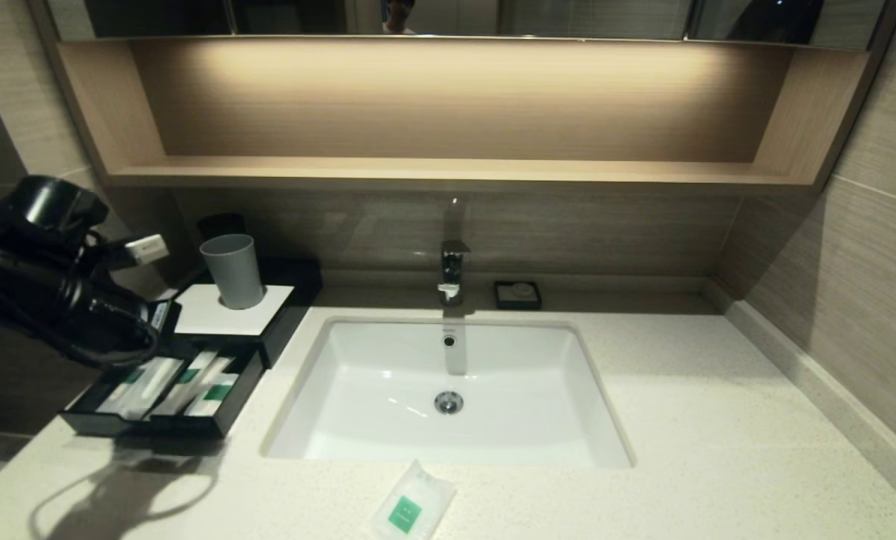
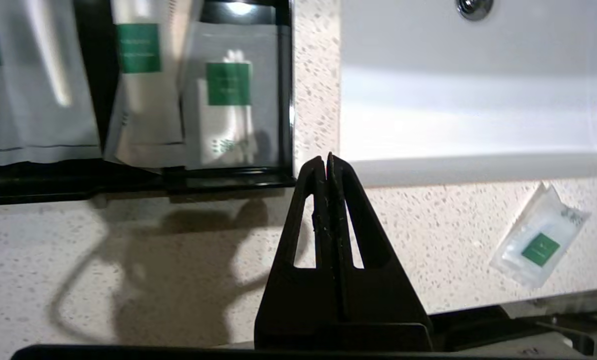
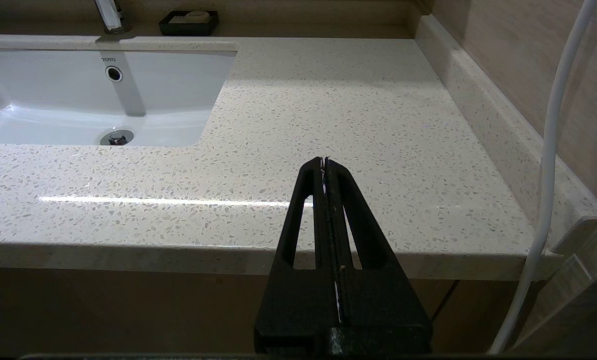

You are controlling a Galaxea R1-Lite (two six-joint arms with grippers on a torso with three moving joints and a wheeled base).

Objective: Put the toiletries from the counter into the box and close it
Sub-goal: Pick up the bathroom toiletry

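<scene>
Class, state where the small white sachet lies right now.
In the head view, the sachet lies on the counter just in front of the sink, near the counter's front edge.

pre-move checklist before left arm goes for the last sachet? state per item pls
1. Left gripper empty, fingers shut: ok, but they must open before a pick.
2. Sachet lies alone on the counter in front of the sink: ok.
3. Drawer of the box pulled out: ok.
4. Packets in drawer: ok, but free room for the sachet: cannot tell.
5. Grey cup upright on the box top, beside the arm's path: ok.
6. Right gripper shut, parked off the counter's front edge: ok.
</scene>
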